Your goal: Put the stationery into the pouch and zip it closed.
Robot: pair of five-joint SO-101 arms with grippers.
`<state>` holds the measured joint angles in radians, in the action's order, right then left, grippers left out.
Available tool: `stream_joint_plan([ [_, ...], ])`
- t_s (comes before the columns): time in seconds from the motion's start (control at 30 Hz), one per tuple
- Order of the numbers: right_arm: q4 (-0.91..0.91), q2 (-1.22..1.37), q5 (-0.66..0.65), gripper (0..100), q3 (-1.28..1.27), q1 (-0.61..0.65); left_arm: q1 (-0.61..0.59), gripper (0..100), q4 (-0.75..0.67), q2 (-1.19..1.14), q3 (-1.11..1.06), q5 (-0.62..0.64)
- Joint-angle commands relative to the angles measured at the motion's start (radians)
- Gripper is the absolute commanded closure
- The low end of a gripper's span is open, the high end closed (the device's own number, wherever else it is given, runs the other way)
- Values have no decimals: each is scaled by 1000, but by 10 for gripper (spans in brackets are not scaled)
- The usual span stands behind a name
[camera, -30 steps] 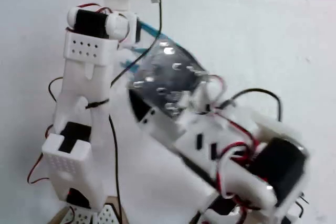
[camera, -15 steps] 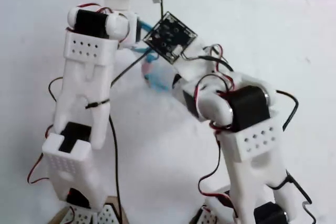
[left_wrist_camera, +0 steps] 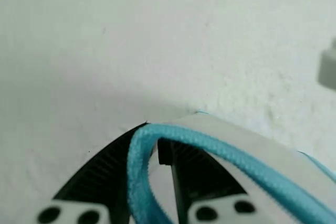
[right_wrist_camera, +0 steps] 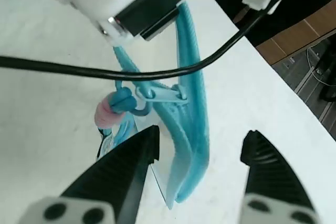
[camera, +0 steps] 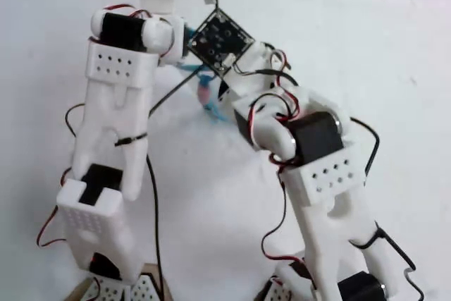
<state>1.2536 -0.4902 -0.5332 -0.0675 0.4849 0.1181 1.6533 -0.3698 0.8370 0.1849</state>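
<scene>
Blue-edged pouch (right_wrist_camera: 190, 77) is clamped in the left hand (left_wrist_camera: 157, 148), just ahead of the right hand (right_wrist_camera: 202, 140), whose jaws stand apart. The zipper pull (right_wrist_camera: 165, 95) should be centred between them before closing, with the edge held taut.

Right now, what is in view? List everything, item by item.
pouch: one, light blue trim, held at its edge in the left gripper
zipper pull: one, blue, on the pouch's zip
cord loop: one, blue and pink, tied to the zipper pull
cable: one, black, running across in front of the pouch
table: one, white, under both arms
left gripper: white with black fingers, shut on the pouch
right gripper: black fingers, open, close to the pouch near the zipper pull
</scene>
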Motion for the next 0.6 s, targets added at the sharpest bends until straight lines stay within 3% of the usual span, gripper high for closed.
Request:
stream_joint_plan([
  [0.0,-58,-19,5,748,-9,7,0,978,-17,2,7,-3],
  [0.1,-62,-12,5,772,-11,15,0,978,-17,3,7,-3],
  [0.27,-64,-19,5,985,-11,16,-3,978,-17,5,7,-3],
  [0.57,-64,-21,17,981,-9,16,3,978,-15,8,5,-2],
])
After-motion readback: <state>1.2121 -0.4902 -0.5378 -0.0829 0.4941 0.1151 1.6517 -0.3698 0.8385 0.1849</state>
